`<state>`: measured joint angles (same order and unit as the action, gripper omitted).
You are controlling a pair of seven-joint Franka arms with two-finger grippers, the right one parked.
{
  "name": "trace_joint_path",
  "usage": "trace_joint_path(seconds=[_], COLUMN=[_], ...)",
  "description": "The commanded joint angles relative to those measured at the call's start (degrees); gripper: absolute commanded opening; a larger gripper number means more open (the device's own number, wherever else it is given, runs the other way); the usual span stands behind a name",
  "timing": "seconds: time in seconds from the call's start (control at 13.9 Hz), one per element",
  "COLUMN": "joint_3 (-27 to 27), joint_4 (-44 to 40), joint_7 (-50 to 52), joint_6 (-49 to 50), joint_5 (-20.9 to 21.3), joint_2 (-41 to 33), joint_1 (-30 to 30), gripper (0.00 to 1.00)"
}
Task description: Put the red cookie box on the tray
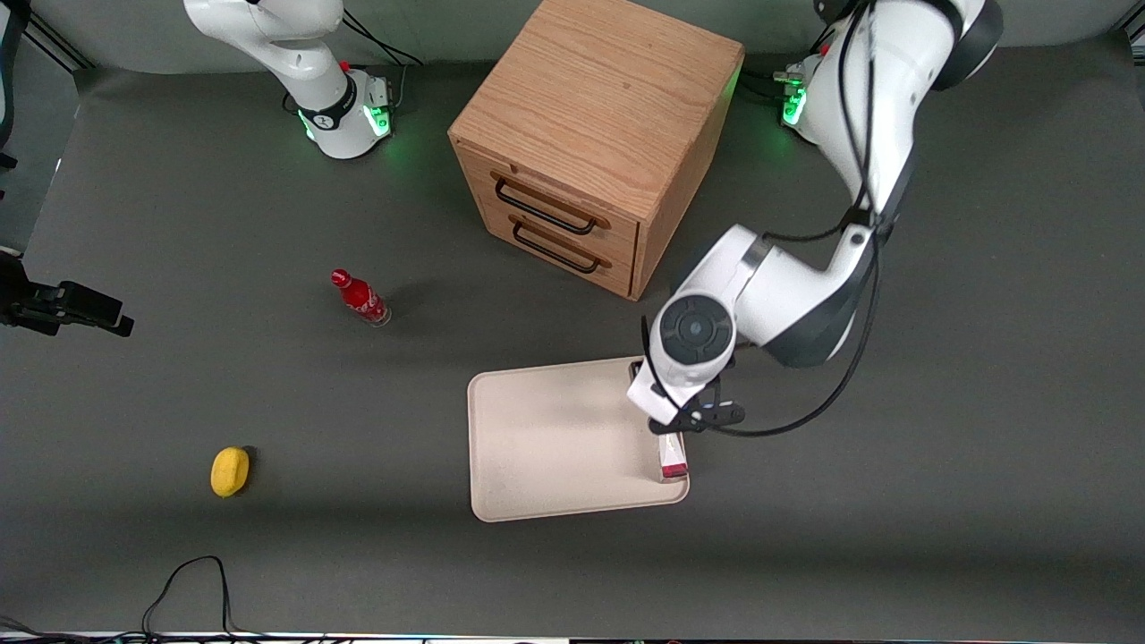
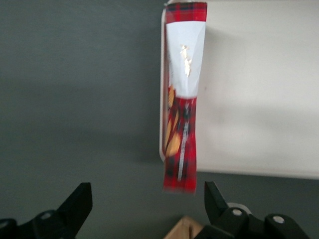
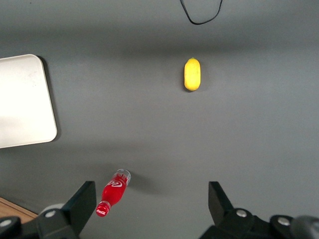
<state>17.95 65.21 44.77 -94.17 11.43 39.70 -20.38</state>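
Red cookie box (image 2: 180, 124) upright at tray (image 1: 555, 438) edge, gripper (image 2: 147, 211) spread above.

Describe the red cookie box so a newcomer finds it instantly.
Start at the cream tray in front of the wooden drawer cabinet. At its edge toward the working arm, below the open pincer, stands the red cookie box on a narrow side, thin and tartan-red, unlike the round red bottle.

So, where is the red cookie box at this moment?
The red cookie box stands on its narrow edge on the tray, at the rim toward the working arm's end, directly below the open end effector.
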Motion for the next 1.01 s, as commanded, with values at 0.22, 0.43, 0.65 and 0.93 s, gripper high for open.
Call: trace_joint_path(seconds=[0.22,0.43,0.65,0.93], joint_3=[-0.63,-0.46,-0.55,-0.72], joint_4=[5.18,16.75,28.01,31.12], joint_7=[0.23,-3.70,-15.37,-28.05], joint_6=[13.22,10.34,5.15,2.42], joint_5=[-0.79,-1.40,-4.92,-7.64], joint_2=[-18.76,-29.56,-38.10,-39.79], joint_1=[1.30,7.35,16.74,26.86], gripper=[1.00,1.00,1.00,1.00])
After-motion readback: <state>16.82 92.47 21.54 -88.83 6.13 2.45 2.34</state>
